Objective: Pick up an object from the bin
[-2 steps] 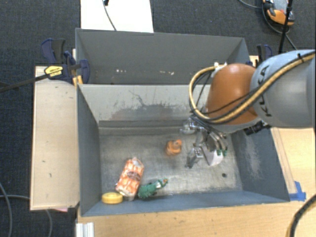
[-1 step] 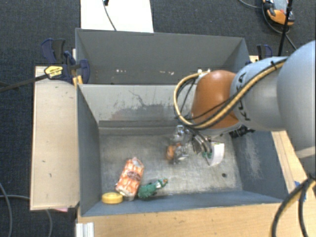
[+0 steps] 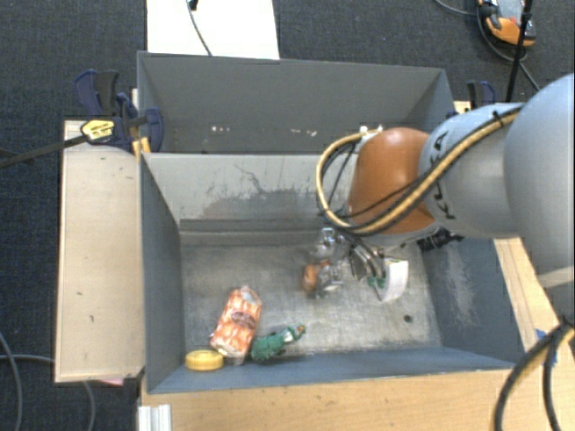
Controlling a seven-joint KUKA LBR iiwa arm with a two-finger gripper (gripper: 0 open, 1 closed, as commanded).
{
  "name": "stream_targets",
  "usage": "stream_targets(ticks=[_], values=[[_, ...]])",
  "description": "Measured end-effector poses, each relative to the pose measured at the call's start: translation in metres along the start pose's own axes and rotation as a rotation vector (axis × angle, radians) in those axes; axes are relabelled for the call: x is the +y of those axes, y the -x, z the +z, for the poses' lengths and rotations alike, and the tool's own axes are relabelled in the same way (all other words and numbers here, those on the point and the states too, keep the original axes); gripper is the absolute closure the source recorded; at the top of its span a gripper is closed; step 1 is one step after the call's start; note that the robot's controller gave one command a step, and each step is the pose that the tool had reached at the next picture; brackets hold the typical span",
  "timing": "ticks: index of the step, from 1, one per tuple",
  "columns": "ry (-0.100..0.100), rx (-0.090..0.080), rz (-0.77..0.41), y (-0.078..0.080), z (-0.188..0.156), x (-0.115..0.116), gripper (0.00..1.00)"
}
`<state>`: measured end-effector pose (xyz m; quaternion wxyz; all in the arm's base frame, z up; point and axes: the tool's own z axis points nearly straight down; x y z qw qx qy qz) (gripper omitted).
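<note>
Presently the claw (image 3: 329, 269) sits low near the middle of the bin (image 3: 162, 268), with a small orange-brown lump (image 3: 311, 279) right against it on the view's left. Whether the claw is released or clenched on the lump I cannot tell. To do this well, I judge it should centre over the lump, close squarely, then lift straight up, clear of the white piece (image 3: 393, 279) just beside it. The arm (image 3: 503, 178) reaches in from the right, its orange wrist cover (image 3: 386, 182) tipped steeply down. 3 other things, a packet (image 3: 236, 320), a green toy (image 3: 272, 343) and a yellow cap (image 3: 205, 359), lie close together.
</note>
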<state>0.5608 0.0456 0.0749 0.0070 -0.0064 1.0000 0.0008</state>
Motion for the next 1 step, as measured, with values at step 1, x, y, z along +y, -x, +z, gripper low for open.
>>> stream_targets(ticks=[1], values=[[-0.001,0.006,-0.078,-0.0084,-0.1527,-0.0001,1.00]])
